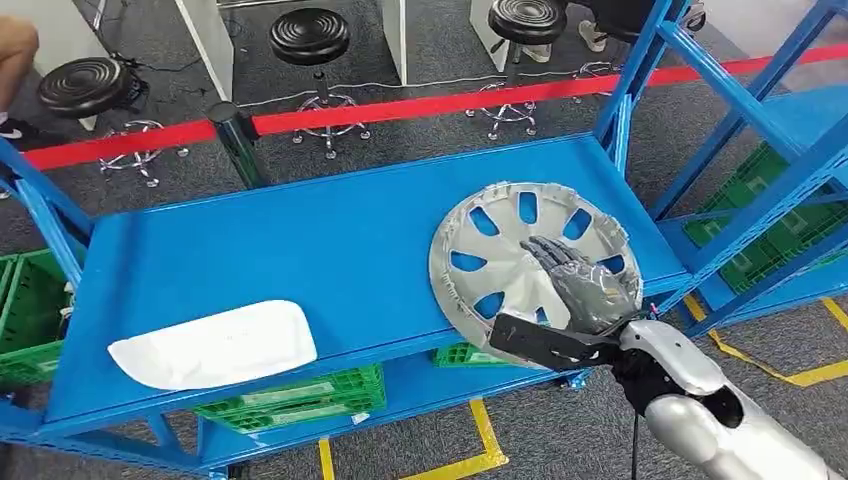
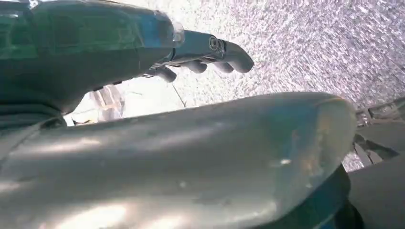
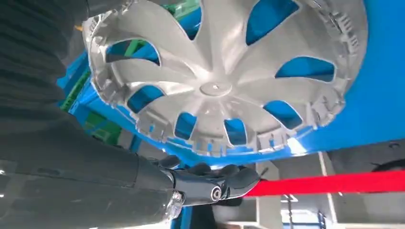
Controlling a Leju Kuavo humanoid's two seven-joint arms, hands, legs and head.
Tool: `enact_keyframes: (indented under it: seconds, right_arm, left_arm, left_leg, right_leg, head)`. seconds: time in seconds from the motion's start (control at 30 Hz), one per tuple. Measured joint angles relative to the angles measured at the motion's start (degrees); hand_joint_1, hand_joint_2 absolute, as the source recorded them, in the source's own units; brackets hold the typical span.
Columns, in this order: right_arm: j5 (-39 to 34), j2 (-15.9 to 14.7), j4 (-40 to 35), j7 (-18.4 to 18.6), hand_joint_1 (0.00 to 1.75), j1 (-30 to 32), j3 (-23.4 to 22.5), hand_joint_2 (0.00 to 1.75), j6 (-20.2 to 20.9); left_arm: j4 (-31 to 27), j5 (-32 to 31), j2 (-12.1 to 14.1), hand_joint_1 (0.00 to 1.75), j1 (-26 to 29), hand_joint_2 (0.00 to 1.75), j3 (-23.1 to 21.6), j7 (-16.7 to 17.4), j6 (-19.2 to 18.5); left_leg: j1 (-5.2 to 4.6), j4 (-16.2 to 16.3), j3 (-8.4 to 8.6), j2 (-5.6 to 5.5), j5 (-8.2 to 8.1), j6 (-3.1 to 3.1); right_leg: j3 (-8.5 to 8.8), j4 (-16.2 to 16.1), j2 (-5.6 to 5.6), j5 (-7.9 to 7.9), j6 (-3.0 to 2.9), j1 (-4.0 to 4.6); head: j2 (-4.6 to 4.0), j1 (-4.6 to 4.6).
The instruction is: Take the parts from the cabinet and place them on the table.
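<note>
A silver hubcap lies flat at the right end of the blue shelf, its near rim jutting a little past the front edge. My right hand hovers over the hubcap's near right side with fingers stretched out and gripping nothing. In the right wrist view the hubcap lies close beyond the right hand, with a gap between them. A white tray-shaped part lies at the shelf's front left. My left hand hangs over grey floor, fingers loosely bent and empty.
Green crates sit on the lower level under the shelf. A second blue rack stands to the right. Behind the shelf runs a red barrier tape on a black post, with black stools beyond. Part of a person is at the far left.
</note>
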Motion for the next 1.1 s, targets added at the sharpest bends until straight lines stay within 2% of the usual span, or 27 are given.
enact_keyframes:
  seconds: [0.27, 0.5, 0.8, 1.1]
  right_arm:
    - [-1.16, -0.5, 3.02, 0.22, 0.0, 2.36, 0.09, 1.75, -1.09]
    - [-2.47, -0.55, 6.86, 0.76, 0.0, 2.19, 1.09, 1.75, 3.54]
    - [-3.1, 1.05, 11.93, 0.04, 0.0, -1.61, 3.69, 1.75, 5.42]
    - [-4.33, 4.35, 17.34, -1.66, 0.0, -4.28, 7.37, 1.75, 6.8]
  left_arm:
    - [0.0, -1.4, 0.5, 0.0, -0.01, 0.0, -0.02, 0.37, -0.02]
    - [0.0, -0.65, 1.18, 0.0, -0.01, 0.0, -0.02, -0.02, -0.15]
    - [0.0, 0.33, 1.18, 0.0, 0.01, 0.0, -0.02, 0.68, -0.35]
    - [-0.02, 1.1, 0.81, 0.0, 0.0, 0.0, 0.07, -0.13, 0.5]
  left_leg:
    - [-0.01, 0.01, -0.01, -0.47, -0.01, 0.01]
    - [-0.01, 0.01, -0.17, -0.61, 0.0, 0.0]
    - [0.01, 0.0, -0.16, -0.15, 0.01, 0.0]
    - [0.0, -0.01, -0.02, -0.05, -0.01, 0.01]
  right_leg:
    - [0.01, -0.04, -0.09, -0.01, 0.0, 0.0]
    - [0.05, -0.04, -0.24, -0.01, 0.0, -0.01]
    - [0.05, -0.01, -0.11, -0.01, 0.0, 0.0]
    - [0.05, -0.02, 0.0, 0.0, 0.0, 0.0]
  head:
    - [0.0, 0.02]
    - [0.0, 0.02]
    - [0.0, 0.0]
    - [0.0, 0.02]
